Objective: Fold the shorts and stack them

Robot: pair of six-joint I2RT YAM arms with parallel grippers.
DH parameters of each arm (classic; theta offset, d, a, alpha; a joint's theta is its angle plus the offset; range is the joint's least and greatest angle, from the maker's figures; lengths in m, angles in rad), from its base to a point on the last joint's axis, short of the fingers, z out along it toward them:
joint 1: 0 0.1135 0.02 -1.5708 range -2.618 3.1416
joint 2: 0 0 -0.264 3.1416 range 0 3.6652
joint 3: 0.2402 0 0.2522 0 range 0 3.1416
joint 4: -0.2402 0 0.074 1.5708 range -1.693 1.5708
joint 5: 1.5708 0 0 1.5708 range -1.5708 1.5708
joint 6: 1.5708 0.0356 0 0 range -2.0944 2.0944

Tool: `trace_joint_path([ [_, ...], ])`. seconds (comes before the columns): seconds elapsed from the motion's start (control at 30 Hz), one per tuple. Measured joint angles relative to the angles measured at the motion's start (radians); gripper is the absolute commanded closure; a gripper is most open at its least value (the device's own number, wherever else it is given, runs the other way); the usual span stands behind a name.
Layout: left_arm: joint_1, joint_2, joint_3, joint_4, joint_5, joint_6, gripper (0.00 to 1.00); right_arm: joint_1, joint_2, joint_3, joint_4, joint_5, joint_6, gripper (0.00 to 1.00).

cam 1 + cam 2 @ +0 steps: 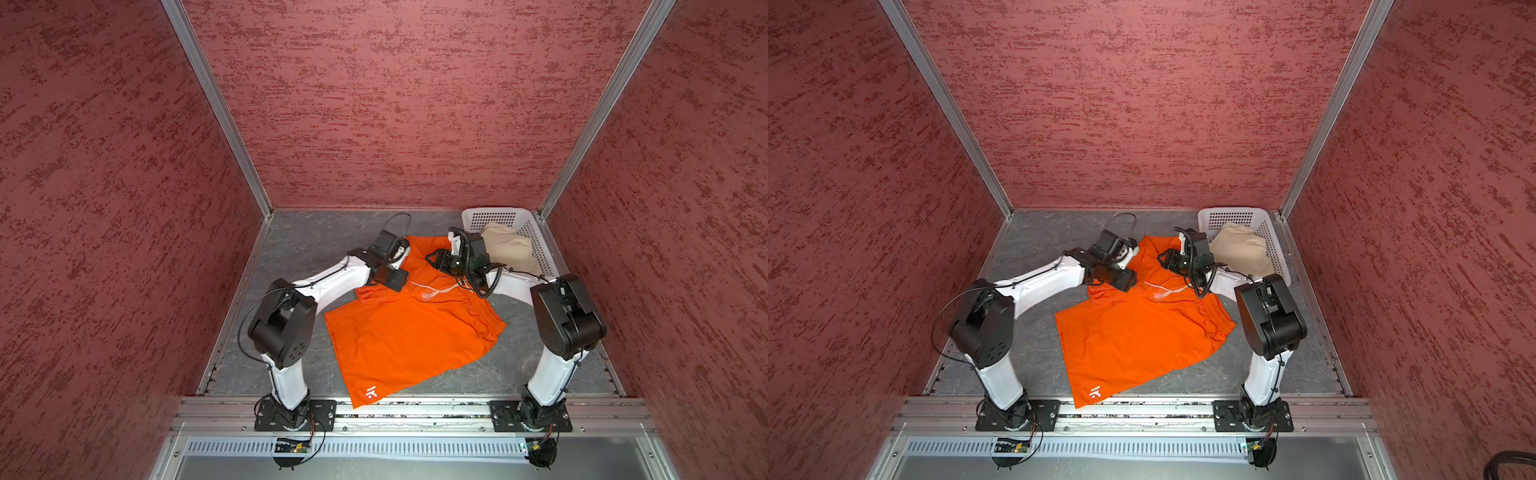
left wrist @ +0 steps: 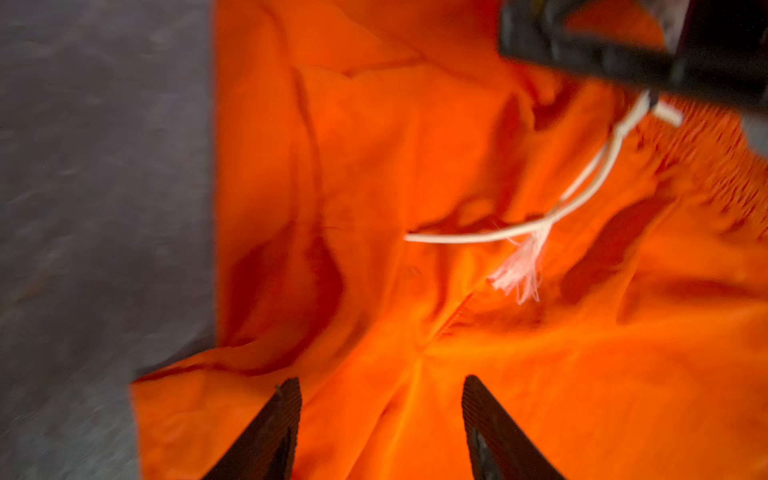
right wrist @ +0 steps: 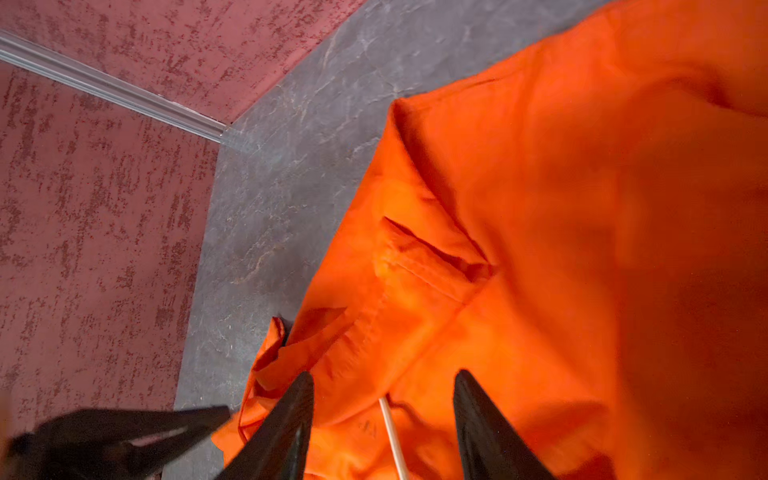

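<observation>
The white perforated basket (image 1: 505, 217) stands in the far right corner of the bench (image 1: 299, 245), against the back and right walls in both top views. It holds only the beige shorts (image 1: 509, 248), bunched into a soft heap that fills the near part and rises above the rim; the far part shows bare mesh. The right arm's wrist hides the heap's left edge. The orange shorts (image 1: 411, 332) lie outside the basket on the middle of the bench, loosely spread and creased, just beside the basket's near left corner. Whether they touch it cannot be told. Their hem corner with the white logo (image 1: 371, 391) reaches the near edge and laps onto the metal rail. The white drawstring (image 2: 582, 195) trails across the gathered waistband, its end frayed. The left gripper (image 2: 380, 380) hangs over the far part of the orange cloth with its jaws apart and nothing between them. The right gripper (image 3: 384, 373) is close opposite it over the same cloth, jaws likewise parted and empty, a bit of drawstring lying on the cloth beneath them.
</observation>
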Motion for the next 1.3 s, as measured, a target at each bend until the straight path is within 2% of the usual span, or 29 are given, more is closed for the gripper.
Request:
trace_joint_path([
  [0.17, 0.185, -0.026, -0.01, 0.079, 0.12, -0.101, 0.36, 0.04, 0.076, 0.126, -0.054, 0.029, -0.012, 0.45],
  [0.3, 0.227, 0.061, 0.0, 0.089, 0.225, -0.141, 0.35, 0.063, 0.134, 0.178, -0.109, 0.044, -0.023, 0.48],
  [0.53, 0.202, 0.237, 0.11, 0.055, 0.341, -0.156, 0.35, 0.077, 0.193, 0.193, -0.199, 0.087, -0.039, 0.57],
  [0.67, 0.172, 0.277, 0.195, 0.051, 0.357, -0.148, 0.35, 0.075, 0.193, 0.185, -0.214, 0.109, -0.044, 0.6],
  [0.77, 0.153, 0.325, 0.286, 0.06, 0.367, -0.128, 0.36, 0.066, 0.19, 0.158, -0.199, 0.105, -0.043, 0.66],
  [1.03, 0.134, 0.534, 0.517, 0.038, 0.388, -0.053, 0.36, 0.047, 0.19, 0.137, -0.191, 0.097, -0.039, 0.78],
  [1.3, 0.129, 0.627, 0.586, -0.018, 0.388, -0.008, 0.39, 0.043, 0.194, 0.137, -0.19, 0.09, -0.039, 0.82],
])
